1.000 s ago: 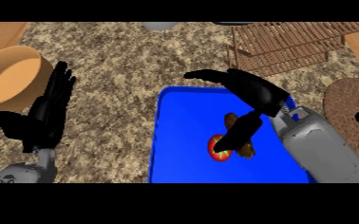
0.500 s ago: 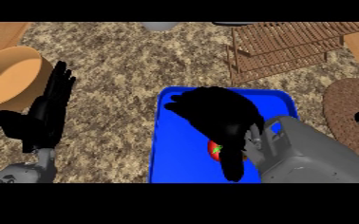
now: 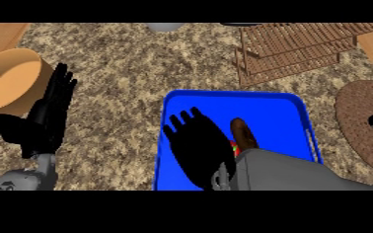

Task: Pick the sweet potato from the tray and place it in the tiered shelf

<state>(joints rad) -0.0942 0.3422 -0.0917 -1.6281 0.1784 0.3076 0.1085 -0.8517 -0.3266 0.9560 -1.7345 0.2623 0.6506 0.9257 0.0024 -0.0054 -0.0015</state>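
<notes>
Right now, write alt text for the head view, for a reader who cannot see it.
The robot's right hand lies flat over a blue tray, fingers straight, beside a brown sweet potato lying on the tray. The left hand rests open at the left edge near a tan bowl; a wooden tiered shelf stands at upper right.

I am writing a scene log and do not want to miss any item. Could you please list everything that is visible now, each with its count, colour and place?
tray: one, blue, centre-right of the counter, near the lower edge.
sweet potato: one, brown, on the tray beside the right hand.
small red object: one, red with some green, on the tray, mostly hidden; cannot tell what it is.
tiered shelf: one, brown wooden slats, upper right.
round mat: one, dark brown, right edge.
bowl: one, tan, left edge.
grey object: one, top edge, cut off.
counter: one, speckled brown.
left hand: black, open, resting at left.
right hand: black, open, over the tray.
</notes>
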